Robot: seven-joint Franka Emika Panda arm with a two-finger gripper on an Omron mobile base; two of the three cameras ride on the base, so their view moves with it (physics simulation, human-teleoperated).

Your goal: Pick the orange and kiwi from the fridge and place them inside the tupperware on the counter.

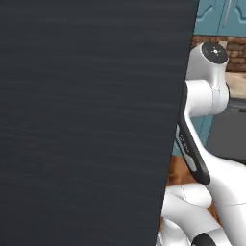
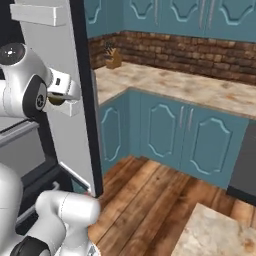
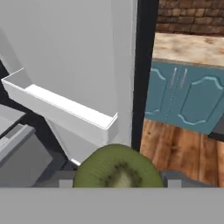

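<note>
The fridge (image 3: 78,65) is the largest thing here: its dark side panel covers the left of the left base view, and its white door stands open in the right base view, edge-on with a dark rim. One white door bin (image 3: 61,109) runs across the door's inner face in the hand view, and grey drawers lie at the lower left there.

The counter (image 2: 200,87) runs along the brick wall above teal cabinets, with one knife block (image 2: 113,58) standing at its far left corner near the wall. A wood floor lies below the cabinets, and a corner of a second stone top shows at the lower right of the right base view.

The arm rises beside the fridge, its gripper (image 3: 118,181) reaching in by the open door, level with a door shelf.

One kiwi (image 3: 117,168) is in view. It sits right at the gripper, clamped between the two fingertips, green cut face toward the camera. In the right base view a small brownish lump shows at the hand, just beside the door shelf. The jaws are closed on the fruit, which is clear of the bin and the drawers, in front of the door's lower part.
</note>
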